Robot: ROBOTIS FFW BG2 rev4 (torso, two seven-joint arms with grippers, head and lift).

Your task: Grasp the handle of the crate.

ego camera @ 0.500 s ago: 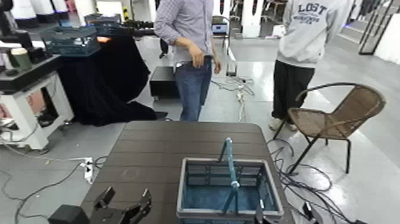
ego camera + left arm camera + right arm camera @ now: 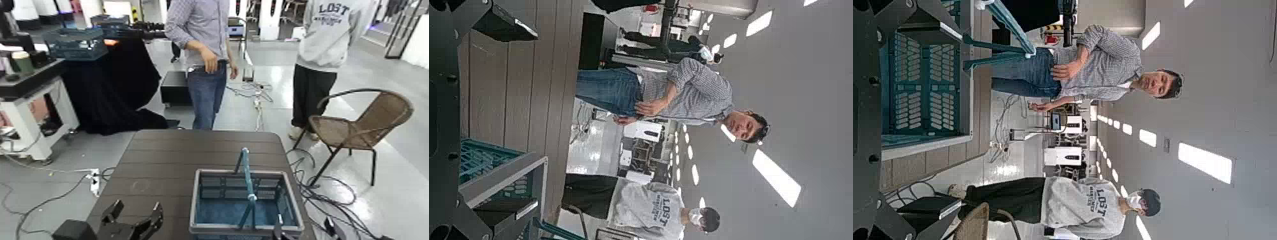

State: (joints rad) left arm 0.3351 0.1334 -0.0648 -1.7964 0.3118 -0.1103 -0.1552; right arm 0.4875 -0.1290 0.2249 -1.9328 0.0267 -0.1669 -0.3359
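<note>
The crate stands on the near right part of the dark table. It has a thick grey rim and blue-teal latticed walls. Its thin teal handle stands upright over the middle, with a pale knuckle at mid-length. My left gripper is open and empty, low over the near table edge, to the left of the crate and apart from it. Both fingertips of my right gripper show, one at the crate's near right corner and the other farther right. The right wrist view shows the crate and the handle between its spread fingers.
The dark slatted table has free surface beyond and left of the crate. Two people stand past the far edge. A wicker chair is at the right. A dark blue crate sits on a black-draped stand at the far left. Cables lie on the floor.
</note>
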